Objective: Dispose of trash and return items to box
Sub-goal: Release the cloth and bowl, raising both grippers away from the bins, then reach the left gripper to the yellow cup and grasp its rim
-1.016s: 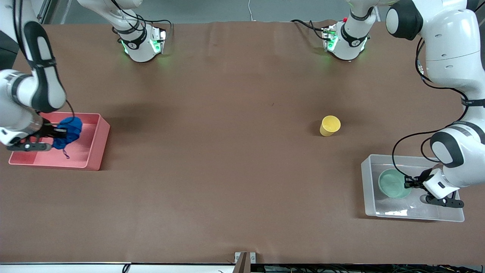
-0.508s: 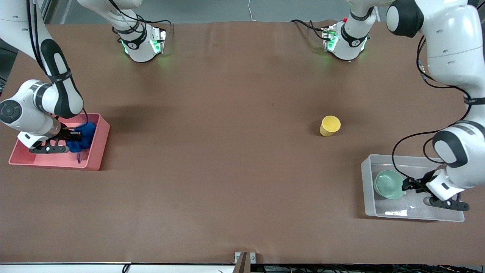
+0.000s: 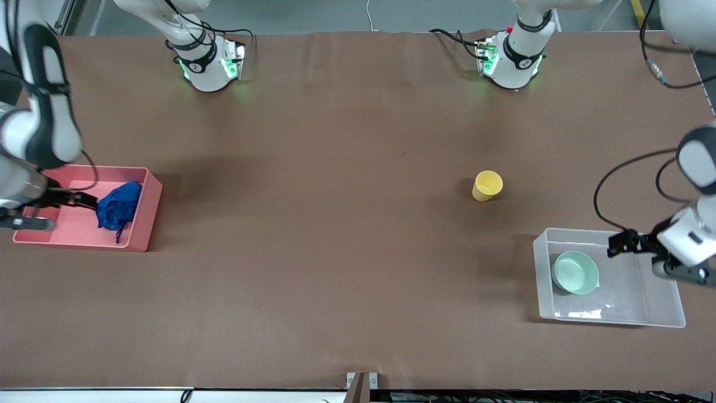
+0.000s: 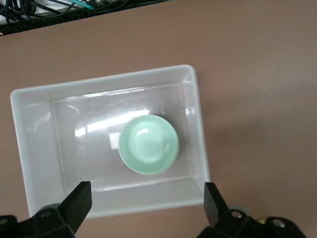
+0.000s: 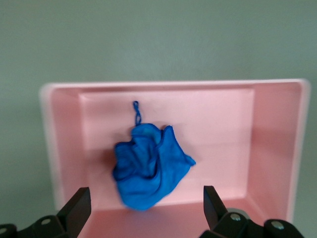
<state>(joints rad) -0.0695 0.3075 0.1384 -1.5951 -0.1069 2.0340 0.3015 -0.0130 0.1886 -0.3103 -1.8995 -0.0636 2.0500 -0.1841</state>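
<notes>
The blue cloth wad (image 3: 118, 207) lies in the pink bin (image 3: 146, 217) at the right arm's end; it also shows in the right wrist view (image 5: 148, 168). My right gripper (image 3: 75, 200) is open and empty, above that bin beside the cloth. The mint-green bowl (image 3: 574, 272) sits in the clear box (image 3: 545, 310) at the left arm's end; the left wrist view shows the bowl (image 4: 148, 144) inside the box (image 4: 32, 144). My left gripper (image 3: 622, 245) is open and empty, above the box. The yellow cup (image 3: 486, 185) stands on the table, farther from the front camera than the box.
The brown table cloth (image 3: 335, 235) covers the whole table. The two arm bases (image 3: 210, 64) stand along the edge farthest from the front camera. A small metal bracket (image 3: 361, 380) sits at the nearest edge.
My left gripper let go of the bowl, which now rests in the box, and rose away. My right gripper released the blue cloth into the pink bin and drew back.
</notes>
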